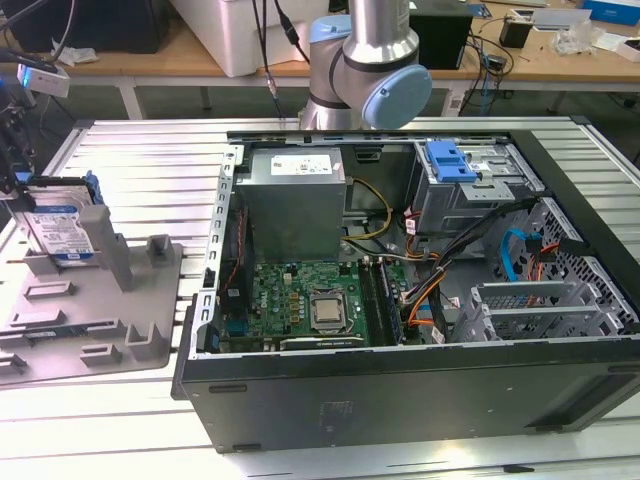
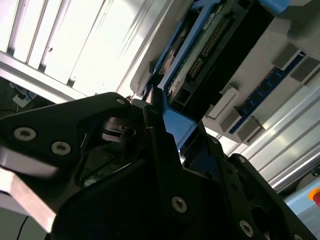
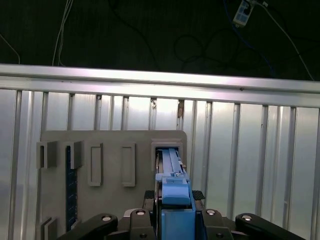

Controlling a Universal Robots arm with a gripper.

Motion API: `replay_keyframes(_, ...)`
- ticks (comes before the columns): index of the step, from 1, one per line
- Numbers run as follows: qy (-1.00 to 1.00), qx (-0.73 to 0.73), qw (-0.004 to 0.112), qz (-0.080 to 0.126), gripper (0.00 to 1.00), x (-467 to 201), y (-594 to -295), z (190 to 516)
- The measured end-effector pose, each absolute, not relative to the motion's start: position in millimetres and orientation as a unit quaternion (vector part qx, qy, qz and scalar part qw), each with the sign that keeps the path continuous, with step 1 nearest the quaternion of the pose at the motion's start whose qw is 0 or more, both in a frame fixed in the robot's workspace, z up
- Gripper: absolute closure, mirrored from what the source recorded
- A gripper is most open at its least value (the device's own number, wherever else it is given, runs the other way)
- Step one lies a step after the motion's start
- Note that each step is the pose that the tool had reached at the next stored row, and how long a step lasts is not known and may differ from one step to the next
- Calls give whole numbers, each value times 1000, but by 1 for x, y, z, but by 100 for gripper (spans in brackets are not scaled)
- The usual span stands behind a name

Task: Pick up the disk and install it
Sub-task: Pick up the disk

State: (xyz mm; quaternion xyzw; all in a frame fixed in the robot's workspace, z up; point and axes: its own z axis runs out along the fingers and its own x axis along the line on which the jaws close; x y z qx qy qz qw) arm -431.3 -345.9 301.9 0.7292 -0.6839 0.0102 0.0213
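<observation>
The disk (image 1: 60, 228), silver with a white-and-blue label and a blue carrier, stands on edge in a slot of the grey fixture (image 1: 95, 325) at the exterior view's left. My gripper (image 1: 14, 185) hangs over it at the picture's edge. In the first wrist view the carrier's blue edge (image 3: 174, 197) sits between the two black fingers, which press on both of its sides; my gripper (image 3: 174, 194) is shut on it. In the second wrist view the fingers (image 2: 156, 131) clasp the blue frame, and the disk's connector side (image 2: 210, 52) shows beyond.
An open computer case (image 1: 400, 405) fills the exterior view's middle and right, with a grey power-supply box (image 1: 295, 200), a motherboard (image 1: 305, 300) and a drive cage with a blue latch (image 1: 452, 160). The arm's base (image 1: 365, 70) rises behind it. The fixture carries other slots and a blue memory stick (image 3: 71, 186).
</observation>
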Motion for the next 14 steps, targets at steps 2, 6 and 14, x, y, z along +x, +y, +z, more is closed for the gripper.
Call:
replay_keyframes(2, -684, 729, 21, 10, 63, -431, -346, 302)
replay_keyframes(6, -684, 729, 21, 10, 55, -431, -346, 302)
replay_keyframes(14, -684, 729, 21, 10, 55, -432, -346, 302)
